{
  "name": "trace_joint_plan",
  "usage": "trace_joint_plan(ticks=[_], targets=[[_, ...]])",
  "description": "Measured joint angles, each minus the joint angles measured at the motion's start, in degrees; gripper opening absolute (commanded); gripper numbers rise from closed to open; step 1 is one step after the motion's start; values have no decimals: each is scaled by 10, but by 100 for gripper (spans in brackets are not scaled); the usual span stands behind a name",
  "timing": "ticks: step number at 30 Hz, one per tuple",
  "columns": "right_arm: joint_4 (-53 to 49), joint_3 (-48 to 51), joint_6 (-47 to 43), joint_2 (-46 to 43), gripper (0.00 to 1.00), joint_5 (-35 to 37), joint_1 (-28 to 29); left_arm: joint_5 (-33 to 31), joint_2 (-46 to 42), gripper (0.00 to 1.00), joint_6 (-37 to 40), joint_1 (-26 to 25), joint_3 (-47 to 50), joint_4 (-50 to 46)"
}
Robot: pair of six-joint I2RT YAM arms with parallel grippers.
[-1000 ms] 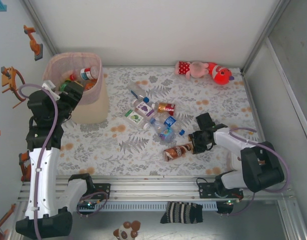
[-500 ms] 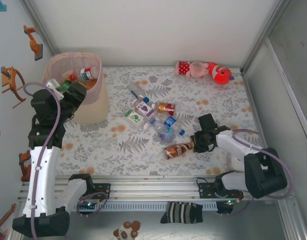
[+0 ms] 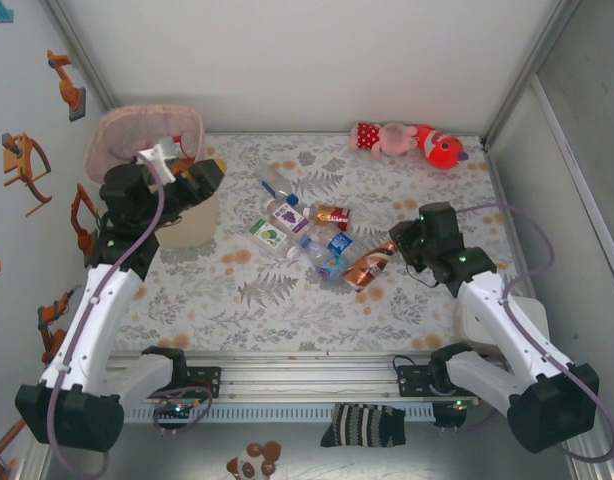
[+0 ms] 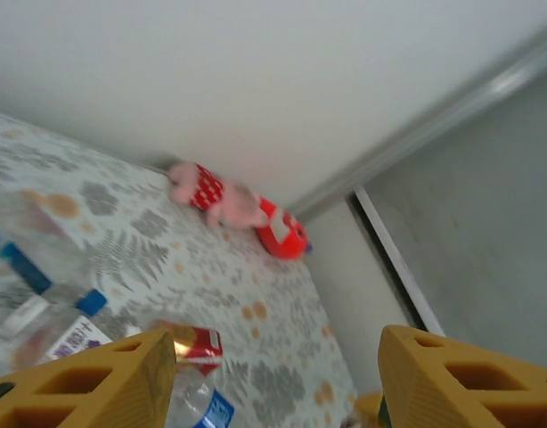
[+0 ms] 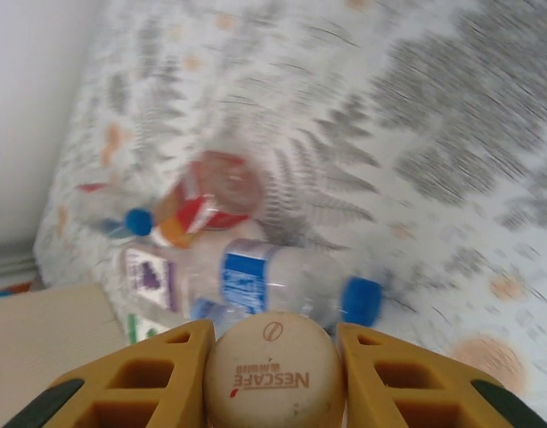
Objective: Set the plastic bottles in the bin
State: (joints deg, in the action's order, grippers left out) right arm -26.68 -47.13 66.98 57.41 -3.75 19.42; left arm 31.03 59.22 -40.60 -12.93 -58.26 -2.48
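**A:** Where was the brown bottle (image 3: 362,272), and why at that tilt?

**B:** Right of the bench's middle, apparently clear of the cloth. The right end effector (image 3: 389,255) had clamped tight on one end, so the rest hung down at a slant. The right wrist camera showed its pale round end (image 5: 275,370) wedged between the yellow fingers (image 5: 149,379). I'd judge that grip firm enough for carrying.

**A:** And the other plastic bottles (image 3: 305,228)?

**B:** Lying loosely heaped mid-bench, just beside the held one, including a clear bottle with a blue cap (image 5: 282,283).

**A:** The bin (image 3: 122,120)?

**B:** At the far left corner, well apart from the brown bottle, so a long carry lay ahead.

**A:** Why was the left end effector (image 3: 205,178) there?

**B:** It hovered beside the bin with its jaws spread and nothing between them, probably free for the next pick. Its camera faced the plush toy (image 4: 233,209) at the far edge.
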Motion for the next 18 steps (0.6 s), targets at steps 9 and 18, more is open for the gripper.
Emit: trace_joint_plan(ticks=[9, 18], targets=[[116, -85, -220, 14, 0, -159, 10, 70, 16, 69, 160, -159, 44, 112], [197, -131, -396, 14, 0, -307, 69, 104, 57, 83, 282, -278, 38, 130]])
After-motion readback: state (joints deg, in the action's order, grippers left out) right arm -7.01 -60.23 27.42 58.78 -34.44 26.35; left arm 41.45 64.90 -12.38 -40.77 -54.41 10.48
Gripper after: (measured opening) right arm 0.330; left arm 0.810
